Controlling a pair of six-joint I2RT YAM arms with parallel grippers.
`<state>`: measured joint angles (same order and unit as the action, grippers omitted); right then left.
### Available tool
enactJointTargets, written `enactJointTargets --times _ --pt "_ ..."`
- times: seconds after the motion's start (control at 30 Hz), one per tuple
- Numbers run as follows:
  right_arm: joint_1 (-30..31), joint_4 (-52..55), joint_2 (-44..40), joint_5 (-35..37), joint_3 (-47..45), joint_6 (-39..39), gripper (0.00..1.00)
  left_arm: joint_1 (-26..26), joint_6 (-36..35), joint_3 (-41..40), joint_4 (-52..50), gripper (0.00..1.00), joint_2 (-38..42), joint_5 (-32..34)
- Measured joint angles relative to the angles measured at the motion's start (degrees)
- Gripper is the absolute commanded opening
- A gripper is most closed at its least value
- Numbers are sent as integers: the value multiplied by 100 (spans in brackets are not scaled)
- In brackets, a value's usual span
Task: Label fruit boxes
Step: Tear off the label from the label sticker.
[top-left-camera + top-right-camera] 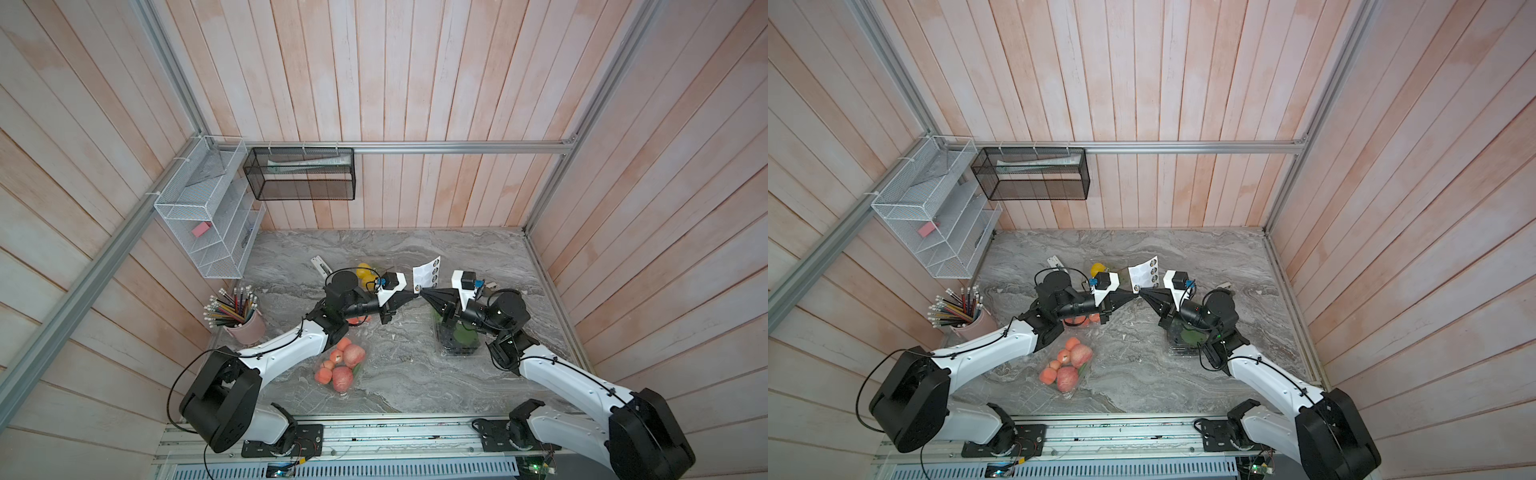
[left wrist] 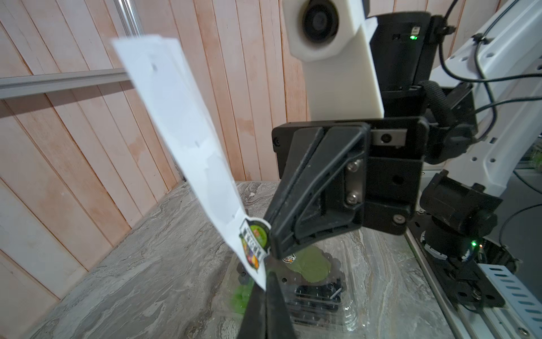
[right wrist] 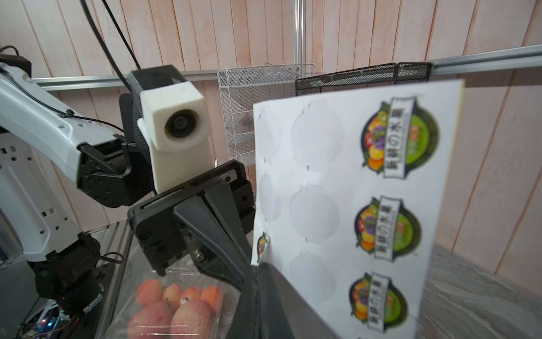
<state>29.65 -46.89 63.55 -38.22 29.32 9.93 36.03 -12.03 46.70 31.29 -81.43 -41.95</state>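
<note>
Pale pink plank walls (image 1: 415, 83) box in a grey marbled tabletop (image 1: 395, 382), and the two arms meet over its middle, tip to tip. The left gripper (image 1: 414, 292) is clamped on the lower corner of a white sheet of round stickers (image 1: 426, 272), holding it upright in the air. The left wrist view shows that pinch plainly. The right gripper (image 1: 422, 293) faces it from the other side, jaws together on the rim of one round printed sticker (image 2: 254, 245) at the sheet's bottom edge.

On to the boxes, all clear plastic clamshells down on the table. The box of yellow fruit (image 1: 364, 271) sits behind the left wrist. One box of red-orange apples (image 1: 359, 320) lies mostly hidden under the left arm. A second apple box (image 1: 340, 365) rests nearer the front edge, out in the open. The larger box of dark and green grapes (image 1: 459, 338) sits right beneath the right wrist.
</note>
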Motion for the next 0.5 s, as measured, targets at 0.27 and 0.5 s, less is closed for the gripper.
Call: enactJointTargets --times 0.27,0.5 --pt "0 -83 2 -118 0 87 0 0 -28 0 -2 0 0 269" --pt "52 -367 7 -363 -11 299 0 0 -42 0 -50 0 0 634"
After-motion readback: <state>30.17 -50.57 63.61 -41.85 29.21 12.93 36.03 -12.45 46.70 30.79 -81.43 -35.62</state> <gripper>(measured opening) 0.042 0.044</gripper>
